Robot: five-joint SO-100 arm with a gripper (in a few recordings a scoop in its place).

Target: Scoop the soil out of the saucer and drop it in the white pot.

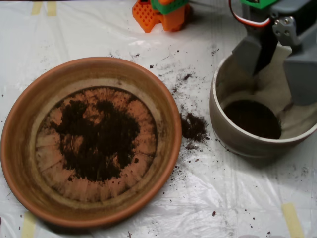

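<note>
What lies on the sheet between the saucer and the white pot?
In the overhead view, a small clump of spilled soil and scattered specks lie on the plastic sheet between the saucer and the white pot.

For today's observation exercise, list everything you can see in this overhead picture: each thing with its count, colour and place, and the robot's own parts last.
saucer: one, orange-brown terracotta, left and centre.
soil: dark brown-black patch on the saucer floor; more at the bottom of the white pot.
spilled soil: one small dark clump plus scattered specks, on the sheet between saucer and pot.
white pot: one, off-white, right side.
plastic sheet: one, whitish, covering the table.
tape strips: several, pale yellow, at the sheet's edges.
orange and green part: one, top centre, beyond the saucer.
claw: one grey clamshell scoop, halves apart, over the white pot at top right.
</note>
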